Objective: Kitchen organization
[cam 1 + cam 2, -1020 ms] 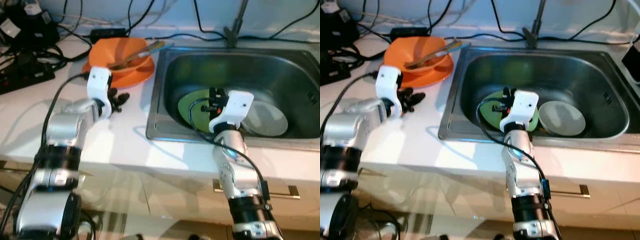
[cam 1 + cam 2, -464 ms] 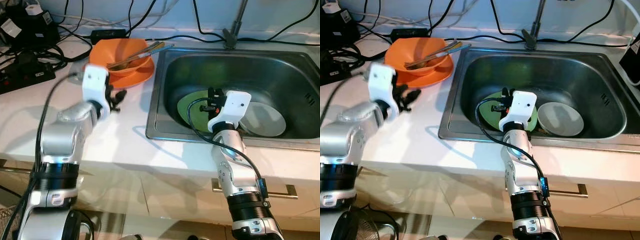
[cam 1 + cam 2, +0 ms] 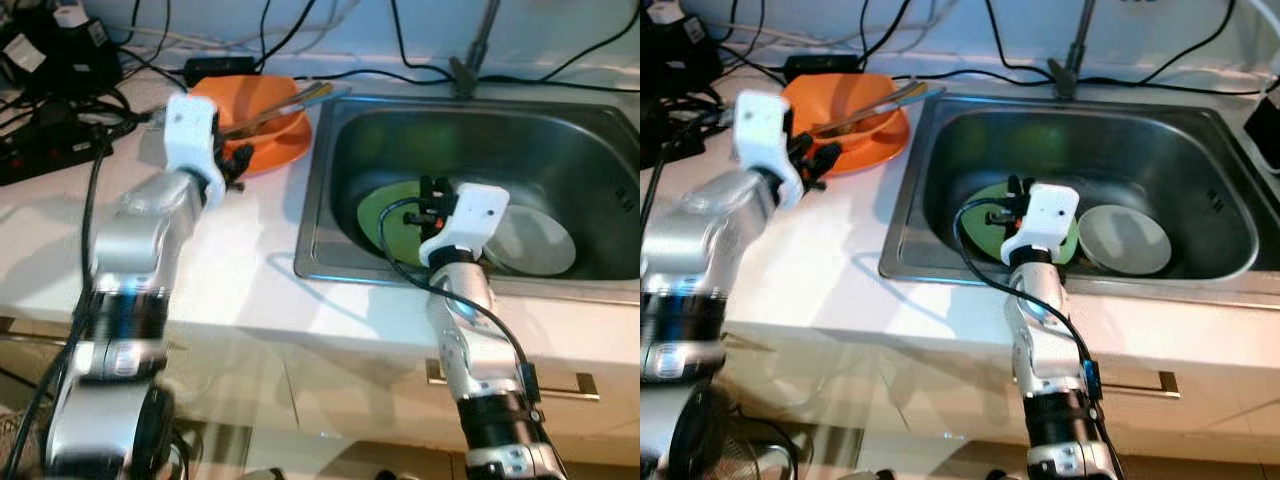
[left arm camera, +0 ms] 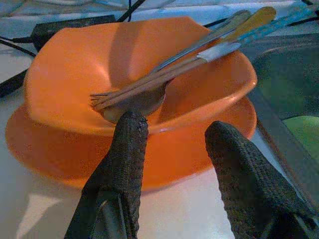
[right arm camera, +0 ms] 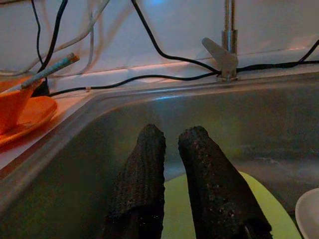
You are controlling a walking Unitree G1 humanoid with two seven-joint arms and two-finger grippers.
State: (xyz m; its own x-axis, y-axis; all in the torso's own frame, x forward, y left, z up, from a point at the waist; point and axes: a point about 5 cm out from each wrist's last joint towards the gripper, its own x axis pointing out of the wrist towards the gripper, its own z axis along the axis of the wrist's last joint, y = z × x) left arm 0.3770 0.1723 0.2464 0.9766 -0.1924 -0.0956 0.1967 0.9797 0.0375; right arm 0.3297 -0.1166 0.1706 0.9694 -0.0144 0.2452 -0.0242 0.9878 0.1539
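At the far left of the white desk (image 3: 230, 260) lies a tangle of black cables and power bricks (image 3: 50, 90), clear of the work. Next comes the left gripper (image 4: 172, 132), fingers spread and empty, poised just in front of the orange bowl (image 4: 129, 74), which sits nested on an orange plate (image 4: 45, 149) beside the sink's left rim. The bowl is glossy, smooth-walled and softly squared at the rim, probably plastic; inside it rest a metal spoon and chopsticks (image 4: 199, 50), their handles jutting over the rim toward the sink. Risk, in my judgement: a pinch on the thin, slick rim could slip, or tilt the bowl so that the loose utensils slide out and clatter into the basin; lifting the bowl alone may also drag the plate along. The woven black finger pads should give some grip. Further right, the stainless steel sink (image 3: 330, 140), brushed and dully reflective, holds a flat lime-green plate (image 3: 390, 215) and a pale round plate (image 3: 535, 240) side by side on its floor, whether they overlap I cannot tell. The right gripper (image 5: 172, 142) hangs over the basin above the green plate, fingers pressed nearly together and holding nothing. The tap (image 5: 227, 45) stands at the back wall amid trailing cables.
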